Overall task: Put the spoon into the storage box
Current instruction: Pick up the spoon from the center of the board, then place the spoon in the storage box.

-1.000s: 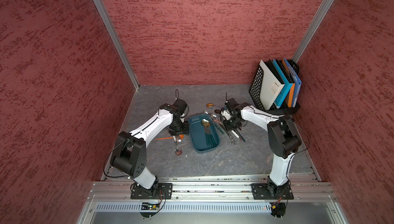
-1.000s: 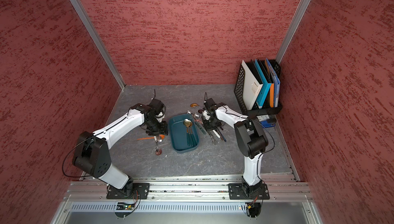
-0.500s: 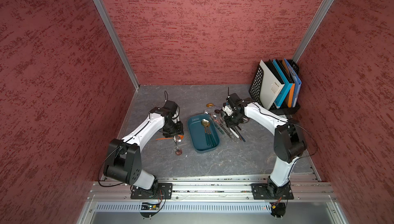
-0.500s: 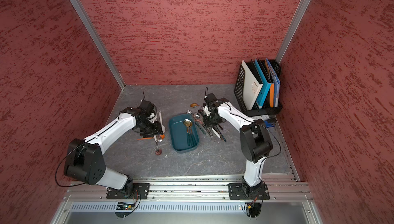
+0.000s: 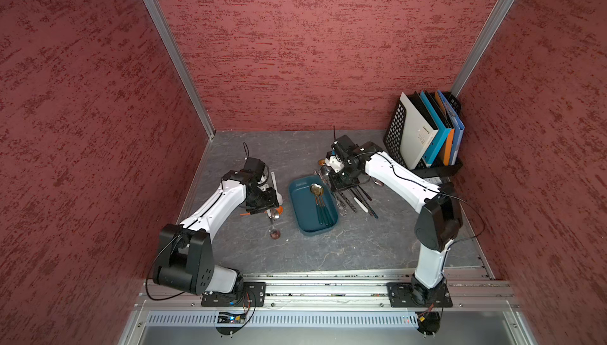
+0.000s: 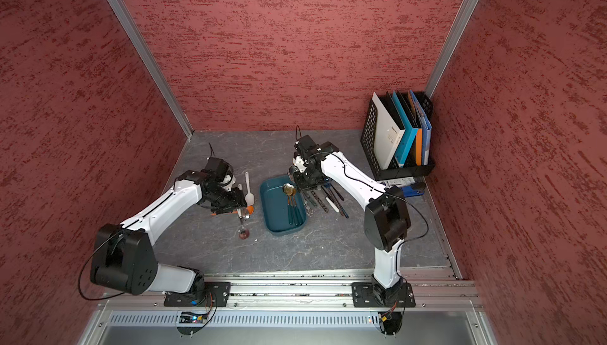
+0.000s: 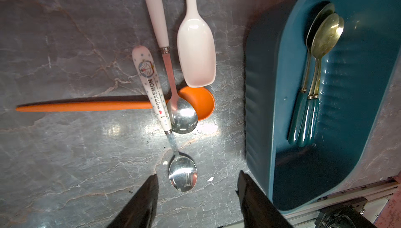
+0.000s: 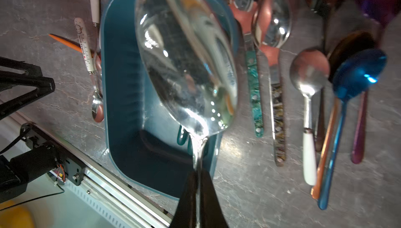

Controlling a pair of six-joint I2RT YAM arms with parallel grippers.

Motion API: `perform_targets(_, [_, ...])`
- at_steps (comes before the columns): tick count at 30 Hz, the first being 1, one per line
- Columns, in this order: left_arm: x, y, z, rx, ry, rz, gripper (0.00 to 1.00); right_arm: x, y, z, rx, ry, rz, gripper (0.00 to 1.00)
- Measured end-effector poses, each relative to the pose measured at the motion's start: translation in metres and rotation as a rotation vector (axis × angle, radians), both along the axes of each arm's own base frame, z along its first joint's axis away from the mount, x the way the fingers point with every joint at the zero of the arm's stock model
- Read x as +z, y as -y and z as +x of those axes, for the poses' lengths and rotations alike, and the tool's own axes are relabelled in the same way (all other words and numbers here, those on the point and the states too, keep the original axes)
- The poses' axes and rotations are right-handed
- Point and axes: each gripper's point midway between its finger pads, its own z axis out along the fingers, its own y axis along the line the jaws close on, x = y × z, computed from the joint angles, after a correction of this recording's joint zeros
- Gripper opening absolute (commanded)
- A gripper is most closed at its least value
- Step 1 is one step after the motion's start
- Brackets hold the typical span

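The dark teal storage box (image 5: 308,225) (image 6: 279,222) lies mid-table between my arms, with gold-bowled, teal-handled spoons (image 7: 325,36) inside. My right gripper (image 8: 198,172) (image 5: 341,179) is shut on the handle of a large silver spoon (image 8: 184,59), whose bowl hangs over the box's far end (image 8: 121,75). My left gripper (image 7: 197,175) (image 5: 266,200) is open and empty, hovering left of the box (image 7: 260,107) above a loose group: a Doraemon-handled spoon (image 7: 149,86), an orange spoon (image 7: 86,105), a pink spoon (image 7: 196,51) and a white-handled metal spoon (image 7: 184,114).
A row of several spoons (image 8: 308,81) (image 5: 354,200) lies right of the box. A black mesh file rack (image 5: 423,136) with folders stands at the back right. The metal rail (image 5: 328,289) runs along the front edge.
My right gripper, still shut on the silver spoon, has shifted left toward the box's far end. My left arm has drawn back a little to the left, gripper still open.
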Motion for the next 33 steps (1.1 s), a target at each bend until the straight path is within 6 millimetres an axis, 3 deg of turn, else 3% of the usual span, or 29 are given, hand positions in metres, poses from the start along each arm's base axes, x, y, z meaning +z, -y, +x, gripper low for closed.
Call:
perform_targets(8, [0.008,0.002,0.003,0.001,0.043,-0.021,0.62,-0.033,-0.016,-0.001,0.012,-0.093,-0.048,0.03])
perform_targets(17, [0.003,0.005,0.006,-0.012,0.032,-0.031,0.62,-0.048,-0.022,-0.004,0.005,-0.138,-0.064,0.03])
perform_targets(25, [0.001,0.006,0.008,-0.024,0.028,-0.032,0.63,-0.077,-0.025,-0.003,0.006,-0.195,-0.096,0.02])
perform_targets(33, [-0.003,0.008,0.011,-0.037,0.011,-0.024,0.63,-0.094,-0.029,0.002,0.006,-0.213,-0.11,0.02])
